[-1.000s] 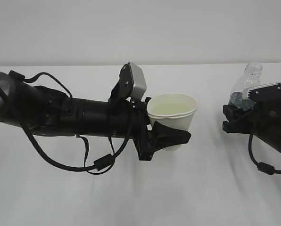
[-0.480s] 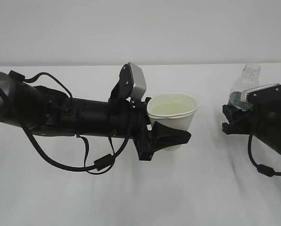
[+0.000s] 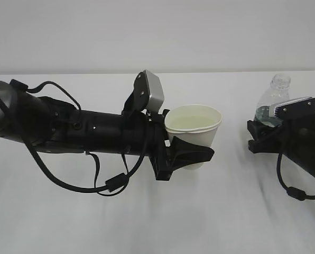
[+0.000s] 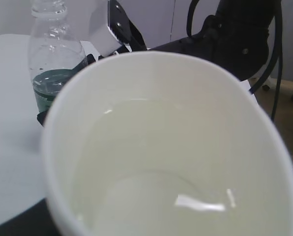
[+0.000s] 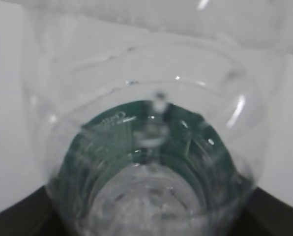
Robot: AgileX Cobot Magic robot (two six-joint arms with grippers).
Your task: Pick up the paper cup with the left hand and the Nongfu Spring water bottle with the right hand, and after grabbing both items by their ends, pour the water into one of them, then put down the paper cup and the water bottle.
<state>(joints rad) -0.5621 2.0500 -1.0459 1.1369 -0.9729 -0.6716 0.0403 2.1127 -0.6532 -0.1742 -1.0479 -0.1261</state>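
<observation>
My left gripper (image 3: 198, 148) is shut on the lower wall of the white paper cup (image 3: 195, 126), holding it upright above the table. In the left wrist view the paper cup (image 4: 161, 147) fills the frame, with clear water in it. The Nongfu Spring water bottle (image 3: 275, 96) stands upright at the right, uncapped, its green label low down. My right gripper (image 3: 263, 132) sits around the bottle's lower body, which hides the base. The right wrist view looks through the bottle (image 5: 151, 147), with dark fingers at both lower corners. Whether they still press on it is unclear.
A white table (image 3: 147, 222) spreads under both arms against a plain pale wall. In the left wrist view the bottle (image 4: 53, 59) and the right arm's camera module (image 4: 112, 29) lie just beyond the cup's rim. Black cables hang beneath both arms.
The right gripper and the bottle have sunk a little and shifted slightly left, and the bottle stands straighter. The left arm and the cup have not moved.
</observation>
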